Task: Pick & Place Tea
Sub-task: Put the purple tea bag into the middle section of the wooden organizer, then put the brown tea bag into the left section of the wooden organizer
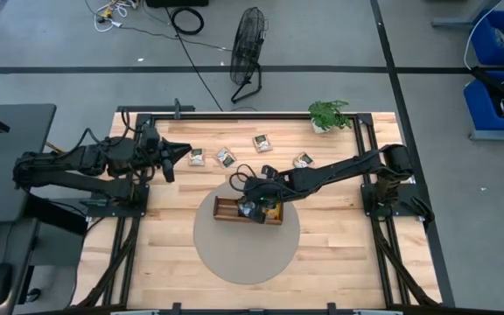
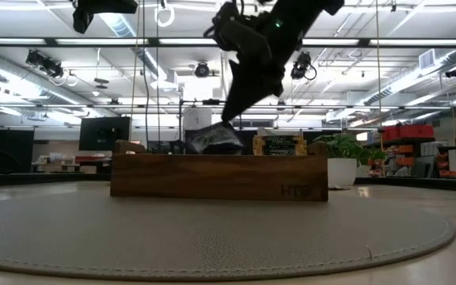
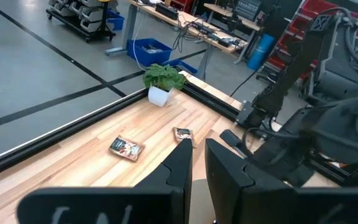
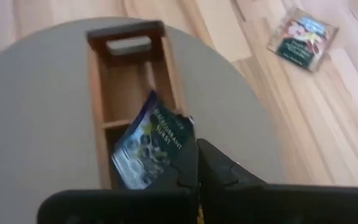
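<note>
Table [image 1: 339, 254] planks are covered at the middle by a round grey mat [image 1: 245, 254], on which a wooden tray [image 1: 226, 210] is set. Over the tray the right gripper [image 1: 250, 208] is held, its fingers clamped on a dark blue packet [image 4: 148, 146] printed with berries and white lettering, tilted above a compartment. Four more packets [image 1: 262, 143] are spread flat on the planks beyond the mat, near a small plant [image 1: 328, 114]. The left gripper [image 1: 180, 153] is parked at the table's left edge, fingers nearly together.
</note>
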Tool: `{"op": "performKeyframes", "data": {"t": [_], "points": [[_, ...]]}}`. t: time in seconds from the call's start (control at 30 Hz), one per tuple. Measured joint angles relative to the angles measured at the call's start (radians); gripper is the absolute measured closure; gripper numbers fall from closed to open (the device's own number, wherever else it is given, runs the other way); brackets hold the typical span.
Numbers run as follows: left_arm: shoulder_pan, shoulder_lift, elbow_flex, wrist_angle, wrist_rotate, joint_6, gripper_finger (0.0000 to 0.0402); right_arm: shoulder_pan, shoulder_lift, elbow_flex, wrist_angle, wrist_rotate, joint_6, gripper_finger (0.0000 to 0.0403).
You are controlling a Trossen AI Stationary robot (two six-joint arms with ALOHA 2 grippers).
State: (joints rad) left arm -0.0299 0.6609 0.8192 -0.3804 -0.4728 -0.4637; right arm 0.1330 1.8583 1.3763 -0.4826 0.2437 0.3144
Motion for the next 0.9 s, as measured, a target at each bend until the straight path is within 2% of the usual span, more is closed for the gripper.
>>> {"op": "performKeyframes", "data": {"t": [0.37, 0.6, 0.9], "points": [[0.0, 0.0, 0.0, 0.001, 0.0, 0.002, 0.0356, 0.033, -0.001, -0.054, 0.044, 0.009, 0.044, 0.0394], [0.0, 0.0, 0.0, 0.002, 0.0, 0.002, 0.0356, 0.032, -0.02, -0.055, 0.026, 0.001, 0.018, 0.0353], [0.0, 0.0, 0.0, 0.0, 0.0, 0.002, 0.0356, 0.032, -0.113, -0.055, -0.06, 0.008, -0.008, 0.03]]}}
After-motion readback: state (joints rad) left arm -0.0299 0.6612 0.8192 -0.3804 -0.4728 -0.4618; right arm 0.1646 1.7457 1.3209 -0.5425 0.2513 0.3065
